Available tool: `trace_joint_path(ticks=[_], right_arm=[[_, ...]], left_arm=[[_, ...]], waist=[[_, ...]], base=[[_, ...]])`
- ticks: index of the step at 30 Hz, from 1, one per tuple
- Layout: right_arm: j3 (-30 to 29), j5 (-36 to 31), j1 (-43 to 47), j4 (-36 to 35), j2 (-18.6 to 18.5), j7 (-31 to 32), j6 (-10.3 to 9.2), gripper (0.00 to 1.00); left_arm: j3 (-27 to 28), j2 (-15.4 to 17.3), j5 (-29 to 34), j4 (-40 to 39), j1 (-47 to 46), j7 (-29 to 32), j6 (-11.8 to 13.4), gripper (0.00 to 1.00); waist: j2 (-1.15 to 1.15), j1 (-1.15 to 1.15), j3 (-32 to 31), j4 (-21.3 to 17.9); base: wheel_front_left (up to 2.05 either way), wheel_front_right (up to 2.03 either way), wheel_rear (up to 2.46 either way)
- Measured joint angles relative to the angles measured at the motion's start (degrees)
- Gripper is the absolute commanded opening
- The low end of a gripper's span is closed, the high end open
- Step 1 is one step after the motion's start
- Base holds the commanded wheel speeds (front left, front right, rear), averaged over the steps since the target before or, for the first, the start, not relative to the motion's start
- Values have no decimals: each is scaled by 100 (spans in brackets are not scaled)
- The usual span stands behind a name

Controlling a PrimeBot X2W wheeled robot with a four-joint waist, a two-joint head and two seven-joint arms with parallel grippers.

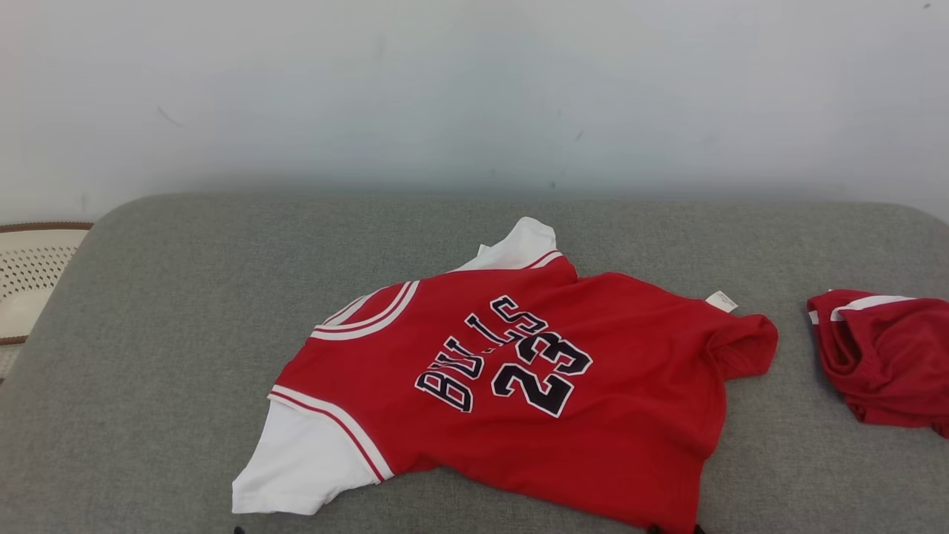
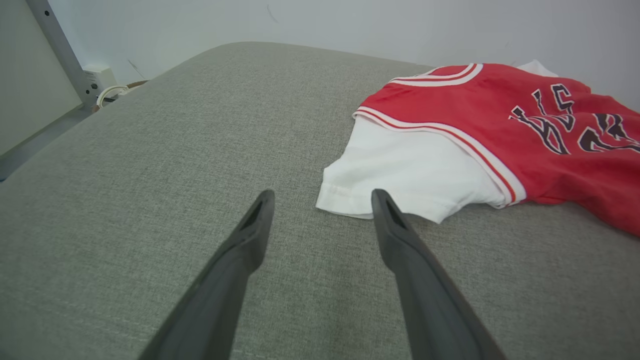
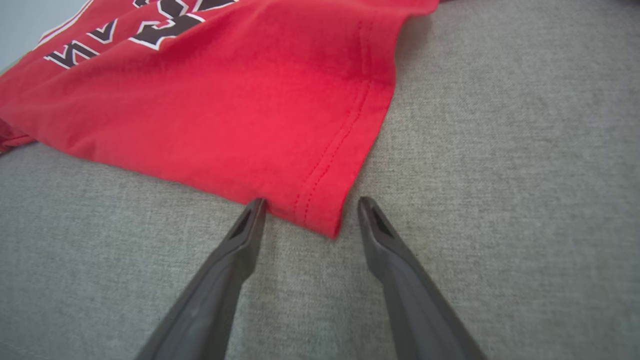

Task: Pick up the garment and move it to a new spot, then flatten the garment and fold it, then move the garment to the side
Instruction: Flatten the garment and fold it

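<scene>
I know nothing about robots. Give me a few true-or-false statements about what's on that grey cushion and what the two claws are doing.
1. The red jersey lies on the grey cushion. True.
2. The left gripper is clamped on the white sleeve. False: its fingers stand apart at the sleeve's edge and grip nothing.
3. The right gripper is open, with the jersey's hem corner lying between its fingertips. True.
4. The jersey shows the number 32. False: it reads 23, under the word BULLS.
5. A second red garment lies to the right, apart from the jersey. True.
</scene>
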Motion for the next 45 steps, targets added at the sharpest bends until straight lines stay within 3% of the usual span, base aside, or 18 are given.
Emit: trace_joint_path(ticks=[1, 2, 4, 5, 6, 12, 23, 32, 38, 45], right_arm=[[-9, 0, -41, 35, 11, 0, 0, 65], [-16, -1, -73, 52, 20, 0, 0, 40], [-26, -2, -98, 80, 40, 1, 0, 26], [-35, -2, -102, 88, 44, 1, 0, 8], [-47, -2, -112, 89, 51, 1, 0, 0], [-36, 0, -161, 78, -8, 1, 0, 0], [-14, 38, 79, -36, -464, 1, 0, 0], [108, 92, 60, -38, -652, 1, 0, 0], [171, 96, 36, -47, -725, 1, 0, 0], [223, 142, -75, -162, -756, 1, 0, 0]], left_arm=[[2, 1, 0, 1, -7, 0, -24, 100], [1, 0, 0, 3, -17, 0, -42, 100], [1, 0, 0, 9, -47, 0, -46, 100], [4, 1, 0, 9, -51, 0, -48, 100], [5, 0, 0, 10, -51, 0, -49, 100], [20, 0, 7, 8, -52, 0, -76, 100], [-110, 0, -197, -2, -55, 0, -64, 100], [-298, 1, -769, 76, -73, 0, -282, 100], [-447, -2, -1247, 471, -167, 0, -390, 100], [-390, -2, -1248, 1009, -478, 0, -441, 100]], waist=[[0, 0, 4, 4], [0, 0, 6, 10], [0, 0, 9, 17], [0, 0, 10, 17], [0, 0, 11, 17], [0, 0, 22, -17], [0, 0, 4, -253], [0, 0, 41, -366], [0, 0, 88, -455], [0, 0, 174, -602]], base=[[0, 0, 0], [0, 0, 0], [0, 0, 0], [0, 0, 0], [0, 0, 0], [0, 0, 0], [0, 0, 0], [0, 0, 0], [0, 0, 0], [0, 0, 0]])
